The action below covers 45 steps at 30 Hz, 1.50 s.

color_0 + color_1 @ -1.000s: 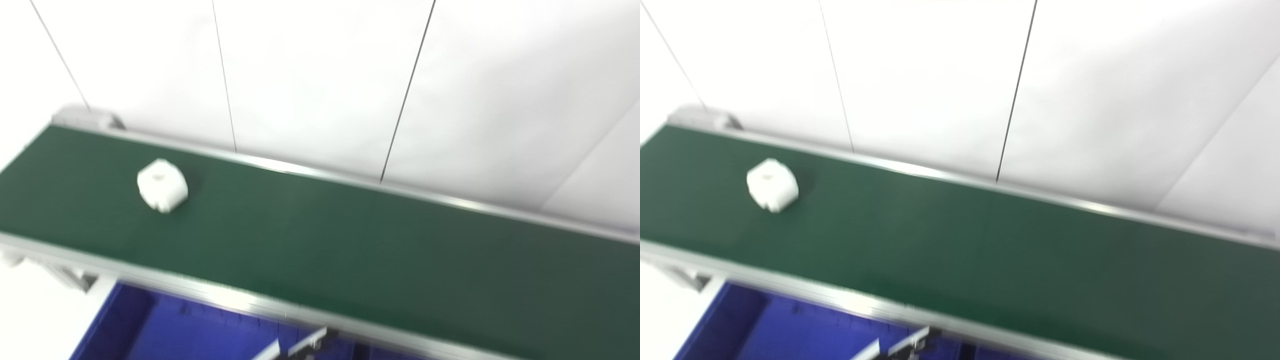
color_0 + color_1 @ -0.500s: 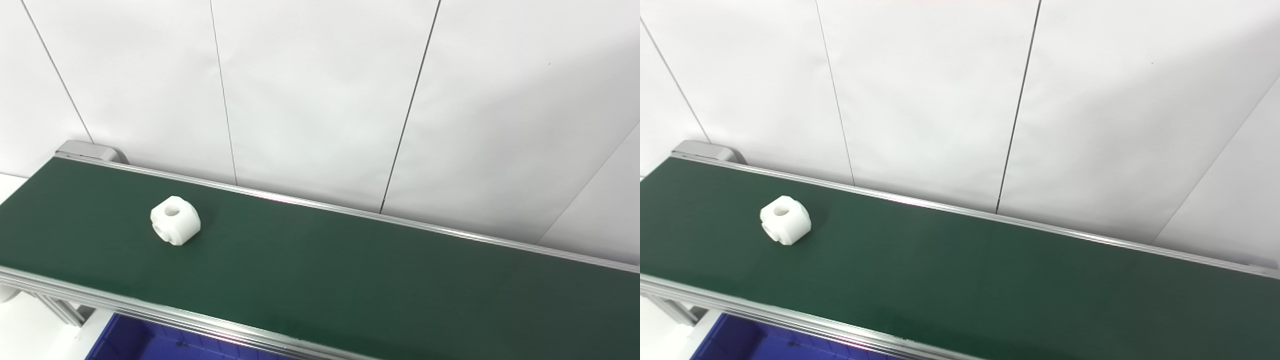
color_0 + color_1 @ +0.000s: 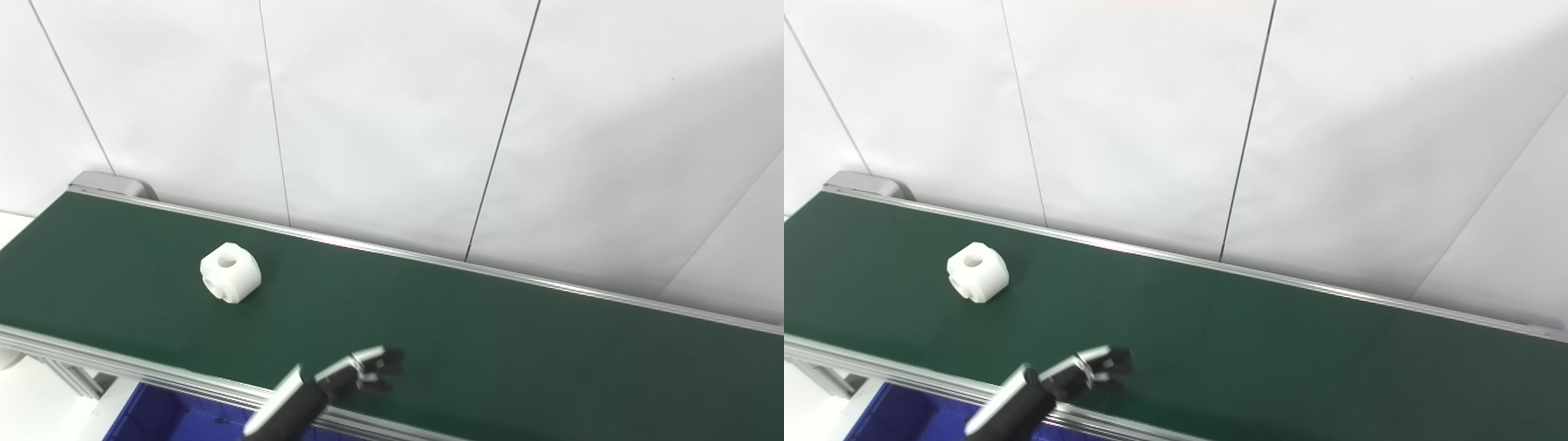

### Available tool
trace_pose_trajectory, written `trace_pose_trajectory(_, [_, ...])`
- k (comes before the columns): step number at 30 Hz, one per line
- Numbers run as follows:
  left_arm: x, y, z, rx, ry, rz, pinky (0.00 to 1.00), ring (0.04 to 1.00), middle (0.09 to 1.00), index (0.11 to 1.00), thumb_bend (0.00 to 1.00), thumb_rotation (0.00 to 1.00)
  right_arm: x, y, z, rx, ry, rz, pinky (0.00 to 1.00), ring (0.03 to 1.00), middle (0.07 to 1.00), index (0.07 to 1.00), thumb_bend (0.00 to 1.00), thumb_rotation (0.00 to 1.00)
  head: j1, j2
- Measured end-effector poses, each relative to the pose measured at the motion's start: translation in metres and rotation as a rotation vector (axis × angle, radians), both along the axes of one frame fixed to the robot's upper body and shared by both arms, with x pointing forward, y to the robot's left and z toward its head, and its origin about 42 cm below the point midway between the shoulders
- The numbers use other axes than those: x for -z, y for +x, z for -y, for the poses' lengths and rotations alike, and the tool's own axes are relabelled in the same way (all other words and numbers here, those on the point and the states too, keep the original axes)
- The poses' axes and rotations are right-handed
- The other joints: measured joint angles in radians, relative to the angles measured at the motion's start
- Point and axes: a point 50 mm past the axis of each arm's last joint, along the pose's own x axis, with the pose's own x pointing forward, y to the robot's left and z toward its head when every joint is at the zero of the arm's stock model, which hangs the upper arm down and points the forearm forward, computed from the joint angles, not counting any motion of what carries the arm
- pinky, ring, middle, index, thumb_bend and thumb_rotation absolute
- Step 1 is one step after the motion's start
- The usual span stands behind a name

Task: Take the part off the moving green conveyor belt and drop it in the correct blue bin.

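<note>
Part (image 3: 230, 280): white, holed block, on green conveyor belt (image 3: 490, 331), far left. We note left hand (image 3: 361, 372) over near belt edge, fingers (image 3: 376, 354) apart, grasping nothing; blue bin (image 3: 165, 419) below.

One white, chunky plastic part with round holes in its faces (image 3: 230, 280) lies on the belt. One long dark green conveyor belt (image 3: 490, 331) with silver metal side rails crosses the view. One blue plastic bin (image 3: 177, 416) shows below the belt's near rail, only partly in view. One robot hand with dark fingers (image 3: 361, 373) reaches over the belt's near edge. The white wall behind (image 3: 392, 122) shows four thin dark seams between its panels.
</note>
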Motion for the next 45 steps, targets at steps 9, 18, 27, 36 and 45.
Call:
trace_pose_trajectory(9, [-0.033,0.04,-0.031,-0.039,0.109,0.094,0.85,0.933,0.963,0.94,0.9,0.24,-0.001,0.007,-0.002,0.003,0.014,0.013,0.92,0.973,0.993,1.0,0.96,0.41,0.002,0.028])
trace_pose_trajectory(18, [-0.052,0.074,-0.04,-0.099,0.227,0.114,0.92,0.998,1.0,0.998,0.84,0.3,-0.003,0.009,0.003,0.013,0.037,0.015,0.96,0.993,0.998,1.0,0.96,0.4,0.012,0.12])
trace_pose_trajectory(27, [-0.066,0.124,-0.064,-0.156,0.43,0.12,0.93,1.0,1.0,1.0,0.79,0.2,-0.012,0.014,0.007,0.005,0.07,0.038,1.0,1.0,1.0,1.0,0.96,0.38,0.032,0.183])
trace_pose_trajectory(36, [-0.056,0.154,-0.09,-0.187,0.642,0.033,0.9,0.994,1.0,0.988,0.84,0.04,-0.011,0.015,0.011,0.007,0.083,0.032,1.0,1.0,1.0,1.0,0.94,0.37,0.051,0.189])
trace_pose_trajectory(45, [-0.038,0.173,-0.104,-0.207,0.881,-0.05,0.93,0.957,0.997,0.982,0.89,0.08,-0.011,0.017,0.012,0.007,0.082,0.034,1.0,1.0,1.0,1.0,0.93,0.37,0.061,0.193])
